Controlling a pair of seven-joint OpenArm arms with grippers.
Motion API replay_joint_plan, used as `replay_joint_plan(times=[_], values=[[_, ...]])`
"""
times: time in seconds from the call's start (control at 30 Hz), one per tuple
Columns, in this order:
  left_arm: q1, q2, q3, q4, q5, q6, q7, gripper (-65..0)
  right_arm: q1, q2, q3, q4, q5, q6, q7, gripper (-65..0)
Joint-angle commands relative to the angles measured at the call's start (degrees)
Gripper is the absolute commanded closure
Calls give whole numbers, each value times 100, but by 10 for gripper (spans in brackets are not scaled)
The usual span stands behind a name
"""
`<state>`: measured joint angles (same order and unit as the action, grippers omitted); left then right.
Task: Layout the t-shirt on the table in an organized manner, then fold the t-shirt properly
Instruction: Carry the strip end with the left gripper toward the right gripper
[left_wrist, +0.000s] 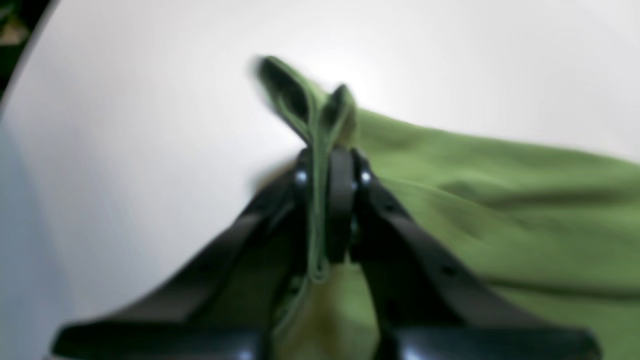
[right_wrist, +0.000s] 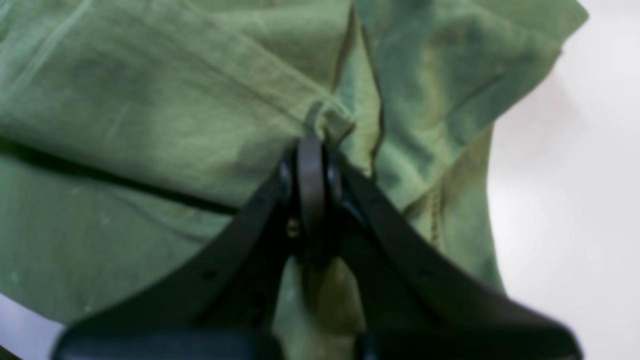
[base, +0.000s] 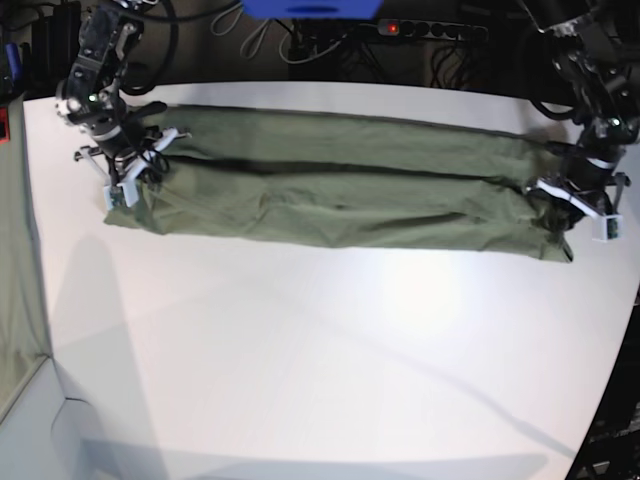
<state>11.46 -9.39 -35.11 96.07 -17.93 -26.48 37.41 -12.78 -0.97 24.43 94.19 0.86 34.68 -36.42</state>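
My left gripper (left_wrist: 330, 200) and right gripper (right_wrist: 311, 185) each clamp an end of the long-folded olive cotton t-shirt (base: 340, 185), stretched across the frame's upper half; next, I judge, comes folding it crosswise.

**Shirt stretched across the far part of the table**

The t-shirt (base: 340, 190) lies on the table (base: 320, 360) as a long band running from one side of the base view to the other, near the far edge. A lengthwise fold runs along its middle, so a rear strip lies behind a front strip.

The right gripper (base: 135, 170) sits at the band's end on the left of the base view, the left gripper (base: 572, 195) at the opposite end — each pinched on cloth at its own end of the shirt. In the left wrist view, a folded edge of fabric stands up between the jaws of that gripper (left_wrist: 325, 200).

In front of the shirt the tabletop stretches towards the viewer.
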Motion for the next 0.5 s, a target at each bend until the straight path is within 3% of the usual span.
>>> replay_joint_plan(times=[0.0,0.13,0.47], values=[[80,82,105,314,-92,-29,-141,-1,-10,14,6,27,-100,-8,-177,0],[405,521,861,947,347,437,-167,0,-10,14,6,27,-100,-8,-186,0],[449,1374,3604,1026,3424,1466,-211,0,-28,14,6,27,-100,-8,-186,0]])
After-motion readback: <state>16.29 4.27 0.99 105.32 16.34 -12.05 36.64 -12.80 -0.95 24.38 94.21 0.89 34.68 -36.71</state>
